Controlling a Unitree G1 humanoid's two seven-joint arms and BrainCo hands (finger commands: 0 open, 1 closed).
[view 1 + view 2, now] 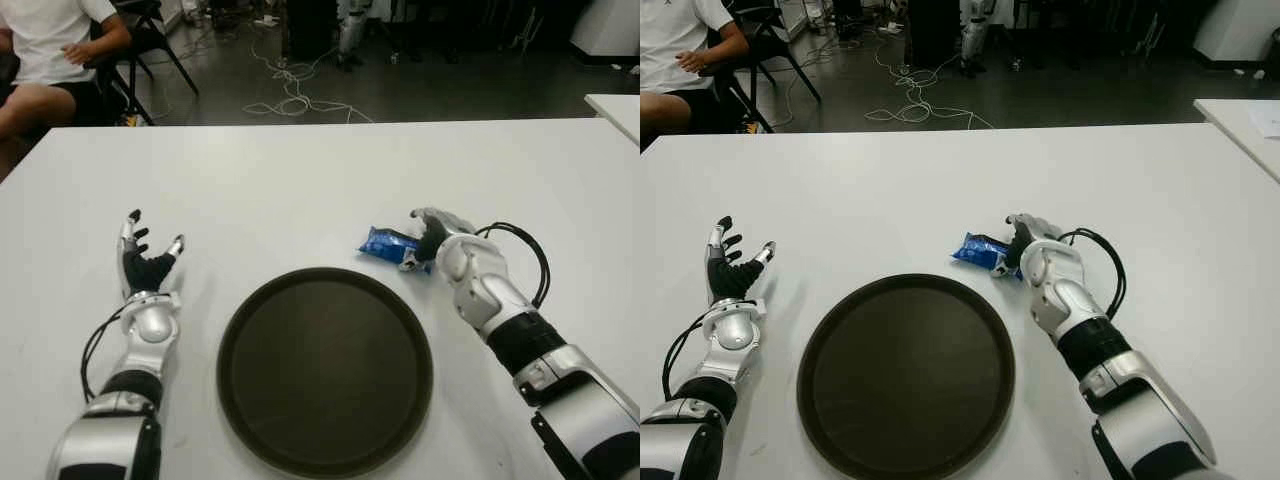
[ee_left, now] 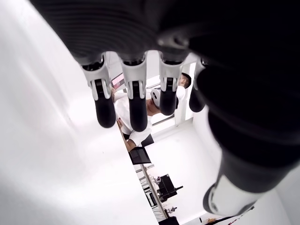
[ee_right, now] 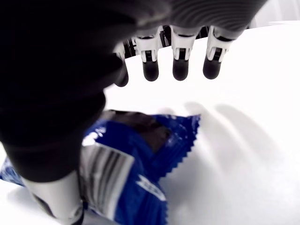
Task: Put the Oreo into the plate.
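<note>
The Oreo, a small blue packet (image 1: 385, 243), lies on the white table (image 1: 300, 180) just beyond the far right rim of a round dark plate (image 1: 325, 370). My right hand (image 1: 425, 235) hovers at the packet's right end. In the right wrist view its fingers (image 3: 180, 63) stretch out above the packet (image 3: 136, 159) without curling round it, and the thumb stands beside the wrapper. Nothing lies in the plate. My left hand (image 1: 145, 250) shows to the left of the plate, fingers spread and holding nothing.
A seated person (image 1: 50, 60) is at the far left behind the table, beside a black chair (image 1: 150, 40). Cables (image 1: 290, 95) trail across the floor beyond the far edge. Another white table's corner (image 1: 615, 105) shows at the right.
</note>
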